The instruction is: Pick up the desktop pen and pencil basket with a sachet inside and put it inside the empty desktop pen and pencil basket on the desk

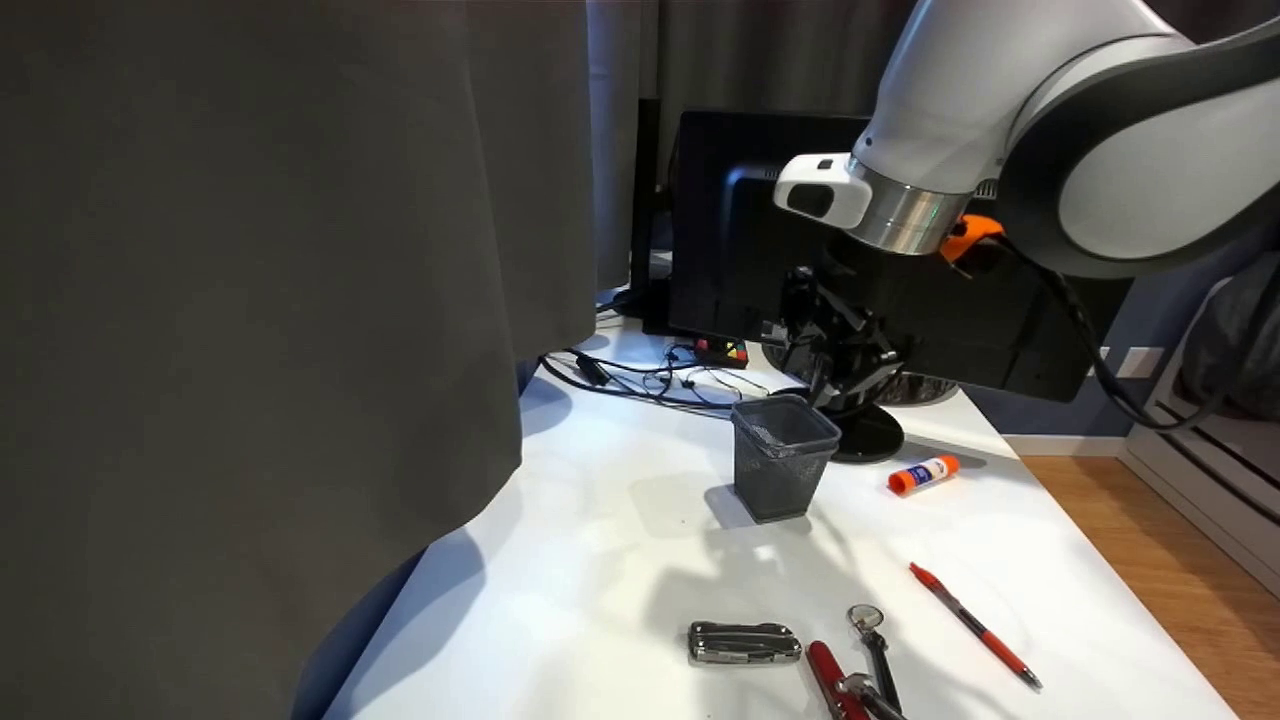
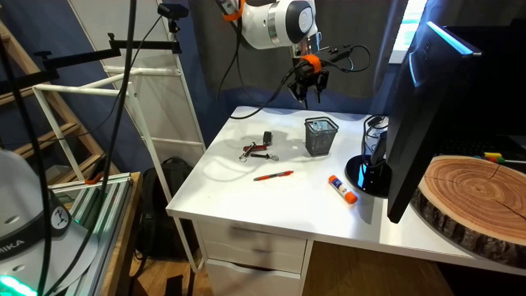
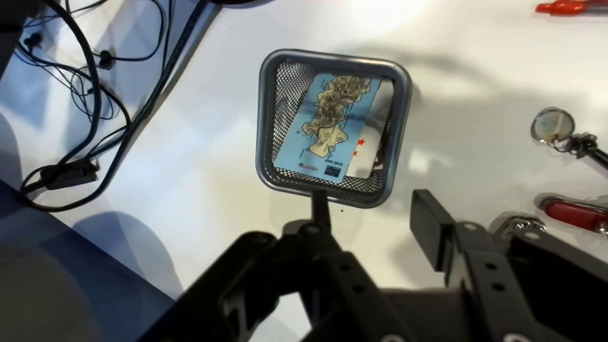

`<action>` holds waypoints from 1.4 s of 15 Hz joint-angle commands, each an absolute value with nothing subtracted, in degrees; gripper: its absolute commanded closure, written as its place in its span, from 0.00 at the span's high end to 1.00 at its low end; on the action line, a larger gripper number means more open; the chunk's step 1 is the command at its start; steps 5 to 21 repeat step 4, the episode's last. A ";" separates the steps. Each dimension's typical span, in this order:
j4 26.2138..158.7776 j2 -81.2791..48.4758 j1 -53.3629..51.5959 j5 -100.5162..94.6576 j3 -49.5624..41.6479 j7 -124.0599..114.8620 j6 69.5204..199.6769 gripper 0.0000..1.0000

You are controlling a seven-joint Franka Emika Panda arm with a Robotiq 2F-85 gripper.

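A dark mesh pen basket [image 1: 775, 487] stands upright on the white desk; it also shows in an exterior view [image 2: 319, 144] and in the wrist view [image 3: 264, 118]. A second rim line seems to show just under its top rim in both exterior views, as if two baskets are nested; I cannot be sure. No separate second basket is in view. A light blue map-printed sachet [image 3: 327, 128] and a white piece with red stars [image 3: 365, 149] lie inside. My gripper [image 3: 371, 199] is open and empty, above the basket and apart from it; it also shows in an exterior view [image 2: 312, 100].
A black monitor [image 2: 435, 123] on a round base [image 1: 868, 434] stands close to the basket. Cables [image 1: 650, 385] lie behind it. An orange glue stick [image 2: 342, 189], a red pen [image 2: 273, 176], a multitool [image 1: 744, 643] and a red knife [image 1: 835, 680] lie on the desk.
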State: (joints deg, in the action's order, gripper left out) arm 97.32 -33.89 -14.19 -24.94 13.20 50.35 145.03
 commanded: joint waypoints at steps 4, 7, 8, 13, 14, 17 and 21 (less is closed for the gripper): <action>97.04 -33.22 -14.19 -22.51 14.08 51.85 146.17 0.77; 97.04 -33.22 -14.19 -22.51 14.08 51.85 146.17 0.77; 97.04 -33.22 -14.19 -22.51 14.08 51.85 146.17 0.77; 97.04 -33.22 -14.19 -22.51 14.08 51.85 146.17 0.77; 97.04 -33.22 -14.19 -22.51 14.08 51.85 146.17 0.77; 97.04 -33.22 -14.19 -22.51 14.08 51.85 146.17 0.77; 97.04 -33.22 -14.19 -22.51 14.08 51.85 146.17 0.77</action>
